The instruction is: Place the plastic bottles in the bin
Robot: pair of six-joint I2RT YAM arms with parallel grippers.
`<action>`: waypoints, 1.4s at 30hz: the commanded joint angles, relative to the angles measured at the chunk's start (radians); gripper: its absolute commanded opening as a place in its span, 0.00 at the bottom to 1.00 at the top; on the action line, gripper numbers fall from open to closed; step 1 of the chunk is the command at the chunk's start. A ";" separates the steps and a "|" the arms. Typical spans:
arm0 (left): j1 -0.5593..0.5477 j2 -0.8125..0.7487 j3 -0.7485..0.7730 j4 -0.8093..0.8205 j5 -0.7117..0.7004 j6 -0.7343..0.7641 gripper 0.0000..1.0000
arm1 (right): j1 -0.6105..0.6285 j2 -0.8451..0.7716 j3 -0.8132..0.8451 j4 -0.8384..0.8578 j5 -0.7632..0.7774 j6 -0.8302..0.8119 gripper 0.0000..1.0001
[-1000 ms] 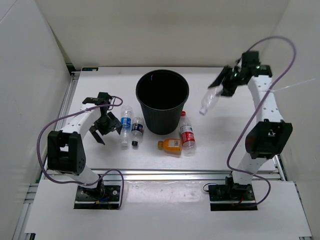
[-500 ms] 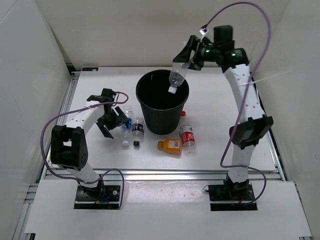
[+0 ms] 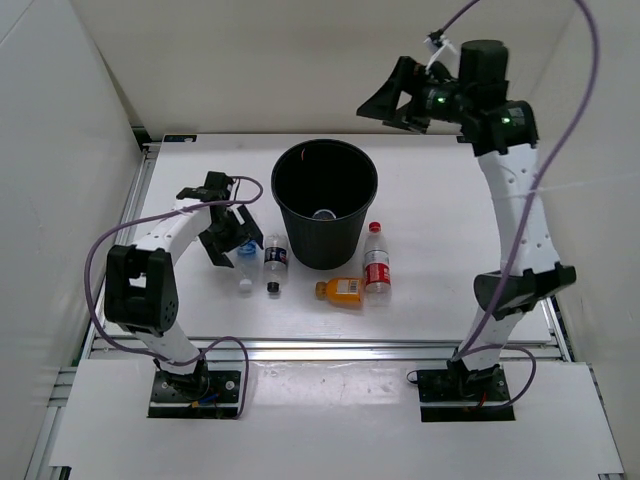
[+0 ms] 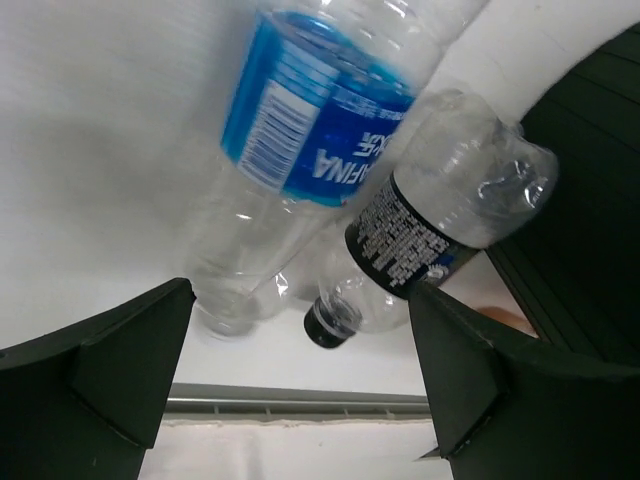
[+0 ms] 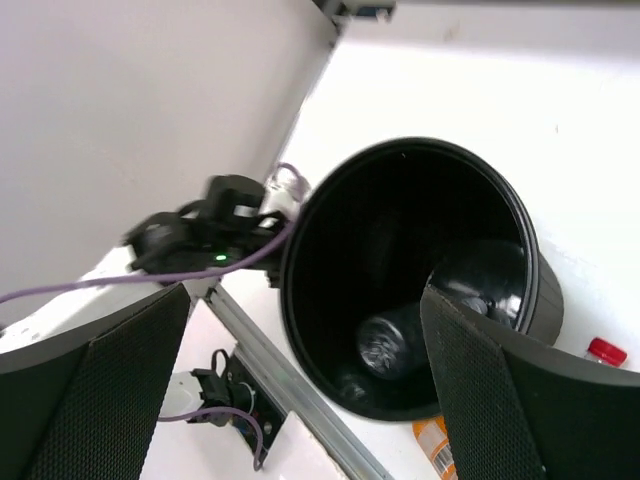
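Note:
The black bin [image 3: 325,247] stands mid-table, and one clear bottle [image 3: 323,214] lies on its floor, also seen in the right wrist view [image 5: 392,343]. My right gripper [image 3: 385,105] hangs open and empty high above the bin's back right; in its own view [image 5: 305,300] it looks down into the bin [image 5: 300,250]. My left gripper [image 3: 232,240] is open just over the blue-label bottle [image 3: 246,262], which lies beside the dark-label bottle [image 3: 274,262]. The wrist view shows both the blue-label bottle [image 4: 310,130] and the dark-label bottle [image 4: 420,240] ahead of the open left gripper [image 4: 300,300]. An orange bottle [image 3: 343,290] and a red-label bottle [image 3: 376,265] lie in front of the bin.
White walls enclose the table on three sides. An aluminium rail [image 3: 320,345] runs along the near edge. A purple cable [image 3: 105,255] loops off each arm.
My right gripper swung left over the bin and opened; the clear bottle it held dropped into the bin. The left gripper shifted right, closer to the blue-label bottle.

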 commanded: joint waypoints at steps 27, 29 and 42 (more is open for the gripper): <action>-0.011 -0.138 0.438 -0.158 -0.273 -0.074 0.46 | -0.124 -0.150 -0.192 -0.004 -0.137 0.001 1.00; -0.043 -0.147 0.548 -0.149 -0.306 -0.074 0.47 | -0.124 -0.159 -0.202 -0.004 -0.137 -0.019 1.00; -0.333 0.038 0.781 -0.021 -0.310 0.081 0.56 | -0.144 -0.159 -0.232 -0.024 -0.117 -0.039 1.00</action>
